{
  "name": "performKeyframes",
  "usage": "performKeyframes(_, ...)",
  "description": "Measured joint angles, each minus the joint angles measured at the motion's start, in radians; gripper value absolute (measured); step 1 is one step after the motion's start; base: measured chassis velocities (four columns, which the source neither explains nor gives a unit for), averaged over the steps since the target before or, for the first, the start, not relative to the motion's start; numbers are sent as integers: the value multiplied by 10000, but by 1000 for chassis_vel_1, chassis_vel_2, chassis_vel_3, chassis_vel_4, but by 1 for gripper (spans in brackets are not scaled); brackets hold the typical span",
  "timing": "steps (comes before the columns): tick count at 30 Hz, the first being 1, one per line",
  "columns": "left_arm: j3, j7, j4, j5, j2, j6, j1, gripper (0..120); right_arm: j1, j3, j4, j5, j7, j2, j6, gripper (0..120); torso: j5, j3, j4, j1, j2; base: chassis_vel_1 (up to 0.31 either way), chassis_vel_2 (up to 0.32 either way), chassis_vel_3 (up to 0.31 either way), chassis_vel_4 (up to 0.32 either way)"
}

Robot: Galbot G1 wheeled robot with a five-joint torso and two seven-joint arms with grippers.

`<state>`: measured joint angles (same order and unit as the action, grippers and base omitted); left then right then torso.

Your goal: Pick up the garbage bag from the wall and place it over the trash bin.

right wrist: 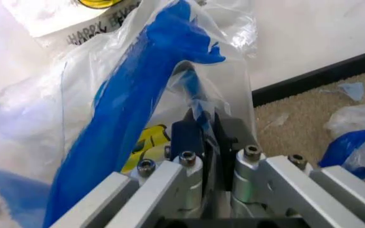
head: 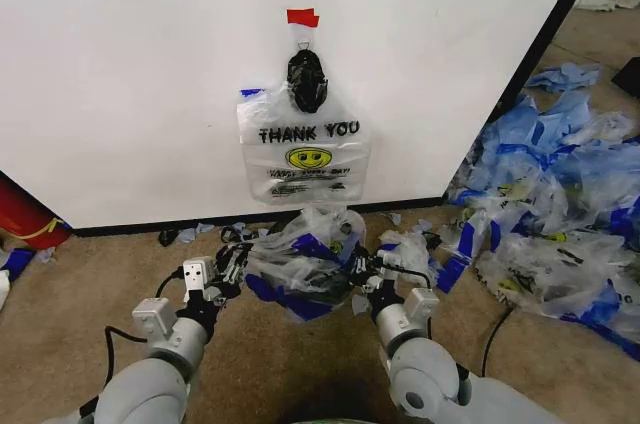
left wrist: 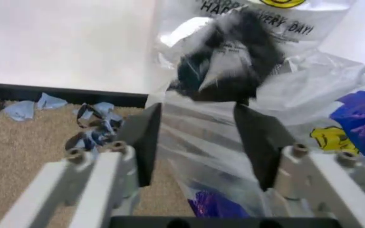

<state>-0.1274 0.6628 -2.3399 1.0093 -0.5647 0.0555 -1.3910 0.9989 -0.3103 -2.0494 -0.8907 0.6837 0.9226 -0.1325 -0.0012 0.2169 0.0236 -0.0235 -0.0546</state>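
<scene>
A clear garbage bag [head: 300, 269] with blue handles and a yellow smiley is stretched low over the carpet between my two grippers. My right gripper [head: 372, 269] [right wrist: 201, 128] is shut on its blue handle [right wrist: 138, 95]. At the bag's other side, my left gripper [head: 238, 262] [left wrist: 196, 114] is open, with clear film lying between its fingers [left wrist: 143, 137]. A dark round shape [left wrist: 224, 61] shows through the plastic; I cannot tell whether it is the trash bin. Another "THANK YOU" bag [head: 305, 144] hangs on the white wall [head: 130, 74] under red tape [head: 302, 17] and a black bundle [head: 306, 79].
A big heap of blue-and-clear bags [head: 550, 204] covers the carpet to the right. Small plastic scraps [head: 190, 234] lie along the wall's black base strip. A red object [head: 25, 216] sits at the far left. A black cable [head: 495, 339] runs by my right arm.
</scene>
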Motion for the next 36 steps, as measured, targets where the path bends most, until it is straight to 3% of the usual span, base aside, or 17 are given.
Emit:
performKeyframes(8, -843, 502, 40, -575, 229, -254, -500, 84, -8, 47, 24, -2, -42, -54, -21, 0, -2, 0, 0, 0, 0, 0, 0, 0, 0)
performKeyframes(10, -1241, 235, -259, -1191, 408, -284, -785, 93, -49, 47, 105, -3, -76, -32, -40, 0, 4, 0, 0, 0, 0, 0, 0, 0, 0)
performKeyframes(16, -1135, -1211, -639, -1914, 553, -33, -966, 98, -126, -6, 158, -12, -101, 95, -85, 0, 3, 0, 0, 0, 0, 0, 0, 0, 0)
performKeyframes(19, -762, -1493, -829, -579, 478, 155, -535, 96, -141, -38, 128, -23, -105, 99, -92, 0, -1, 0, 0, 0, 0, 0, 0, 0, 0)
performKeyframes(20, -762, -1493, -829, -579, 478, 155, -535, 96, -141, -38, 128, -23, -105, 99, -92, 0, -1, 0, 0, 0, 0, 0, 0, 0, 0)
performKeyframes(23, -648, -1501, -1154, 1987, 169, 259, -11, 95, -142, -71, 44, -33, -100, 85, -91, 0, 1, 0, 2, 0, 0, 0, 0, 0, 0)
performKeyframes(26, -498, -1572, -1217, 3481, -202, 276, 185, 94, -204, -178, -52, -53, -73, 84, -73, 0, 2, 0, 1, 0, 0, 0, 0, 0, 0)
performKeyframes(33, -227, -1568, -1195, 5555, -1028, 327, 276, 94, -540, -426, -194, -252, -4, 30, -19, 0, 0, 0, -1, 0, 0, 0, 0, 0, 0)
performKeyframes(36, -175, -1570, -1103, 5842, -1154, 343, 329, 94, -619, -498, -225, -295, 43, 29, -4, 0, 2, 0, -1, 0, 0, 0, 0, 0, 0)
